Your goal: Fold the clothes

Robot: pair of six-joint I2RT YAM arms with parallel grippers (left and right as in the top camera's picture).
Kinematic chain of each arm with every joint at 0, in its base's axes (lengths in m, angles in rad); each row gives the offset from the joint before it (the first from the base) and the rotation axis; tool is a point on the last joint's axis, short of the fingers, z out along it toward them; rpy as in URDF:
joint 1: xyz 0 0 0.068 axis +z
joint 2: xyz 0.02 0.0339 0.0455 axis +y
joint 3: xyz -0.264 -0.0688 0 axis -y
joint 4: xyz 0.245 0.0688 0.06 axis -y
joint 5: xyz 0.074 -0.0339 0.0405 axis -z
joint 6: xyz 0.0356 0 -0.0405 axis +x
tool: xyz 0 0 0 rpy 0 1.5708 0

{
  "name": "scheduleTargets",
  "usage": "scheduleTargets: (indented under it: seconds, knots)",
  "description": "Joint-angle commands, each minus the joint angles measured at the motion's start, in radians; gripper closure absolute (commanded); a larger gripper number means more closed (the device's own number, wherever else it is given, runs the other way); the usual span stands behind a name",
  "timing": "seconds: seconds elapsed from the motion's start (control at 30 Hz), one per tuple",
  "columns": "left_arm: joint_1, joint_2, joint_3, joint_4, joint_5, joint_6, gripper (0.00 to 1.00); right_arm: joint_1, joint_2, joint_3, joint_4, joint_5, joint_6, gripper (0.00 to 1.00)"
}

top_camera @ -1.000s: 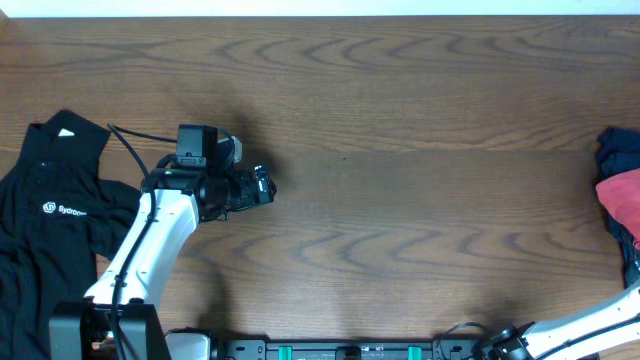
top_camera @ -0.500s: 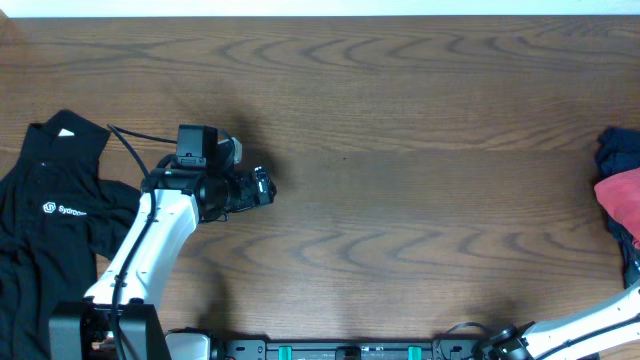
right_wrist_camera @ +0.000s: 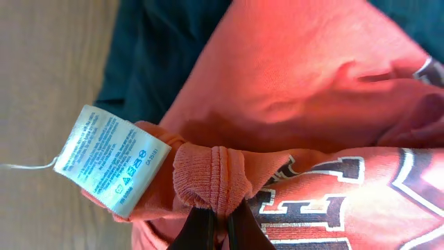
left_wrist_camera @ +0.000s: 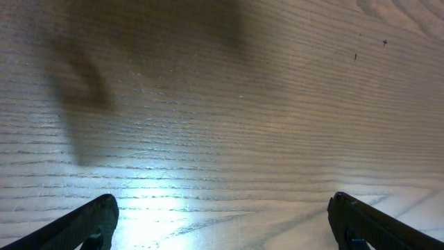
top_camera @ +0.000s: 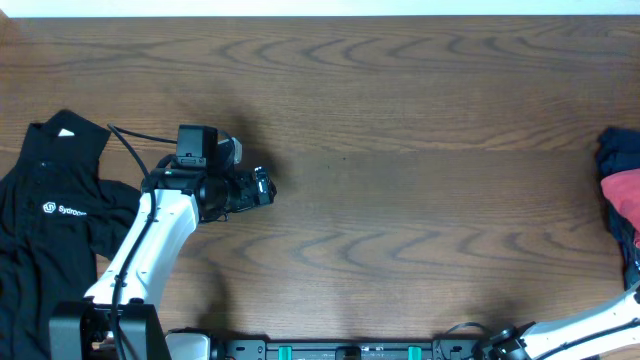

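From overhead, my left claw [top_camera: 262, 187] hangs over the bare wooden counter [top_camera: 400, 150]. The black collared shirt [top_camera: 40, 230] lies spread behind it, beside my left arm. Well apart, across the counter in front of this claw, the coral-red T-shirt [top_camera: 622, 195] sits heaped against a dark blue garment [top_camera: 615, 150].

At my left wrist, the claw is released: both fingers [left_wrist_camera: 90, 222] stand wide apart with only wood grain between them.

At my right wrist, my right claw [right_wrist_camera: 220, 232] is clenched on a bunched ribbed edge of the coral-red T-shirt. A white care label [right_wrist_camera: 111, 156] sticks out just left of the claw, and white-outlined lettering [right_wrist_camera: 312, 201] runs to its right. The dark blue garment shows beyond.
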Motion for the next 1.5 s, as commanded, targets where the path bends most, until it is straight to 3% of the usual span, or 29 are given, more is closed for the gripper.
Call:
scheduleTargets:
  seconds: [0.0,0.57,0.9,0.93,0.97,1.0,1.1,1.17,1.2,1.23,1.3,1.33,1.47]
  knots:
    - [0.005,-0.004,0.013,-0.004,0.011,0.016,0.02,-0.018,-0.050,0.011,0.008,-0.013,0.025,0.99]
    - [0.005,-0.004,0.013,-0.007,0.010,0.016,0.02,-0.176,-0.054,0.011,-0.005,0.019,0.076,0.98]
    - [0.005,-0.004,0.013,-0.006,0.010,0.016,0.02,-0.163,-0.053,0.011,0.046,0.019,0.076,0.99]
    - [0.005,-0.004,0.013,-0.006,0.010,0.016,0.02,-0.157,-0.053,0.011,0.051,0.019,0.076,0.84]
    - [0.005,-0.004,0.013,-0.006,0.010,0.016,0.02,-0.151,-0.051,0.011,0.057,0.019,0.076,0.41]
    - [0.005,-0.004,0.013,-0.006,0.010,0.016,0.02,-0.144,-0.049,0.011,0.061,0.019,0.076,0.23]
    - [0.005,-0.004,0.013,-0.007,0.010,0.016,0.02,-0.129,-0.041,0.011,0.063,0.023,0.076,0.20]
    - [0.005,-0.004,0.013,-0.007,0.010,0.016,0.02,-0.120,-0.037,0.011,0.064,0.027,0.080,0.01]
    - [0.005,-0.004,0.013,-0.008,0.010,0.016,0.02,-0.116,-0.037,0.011,0.064,0.026,0.080,0.05]
    - [0.005,-0.004,0.013,-0.008,0.010,0.016,0.02,-0.113,-0.037,0.011,0.064,0.025,0.081,0.18]
    - [0.005,-0.004,0.013,-0.007,0.010,0.016,0.02,-0.106,-0.039,0.012,0.062,-0.010,0.083,0.76]
    - [0.005,-0.004,0.013,-0.007,0.010,0.016,0.02,-0.102,-0.041,0.013,0.060,-0.037,0.087,0.98]
    - [0.005,-0.004,0.013,-0.011,0.011,0.016,0.02,-0.071,-0.062,0.013,0.042,-0.077,0.109,0.99]
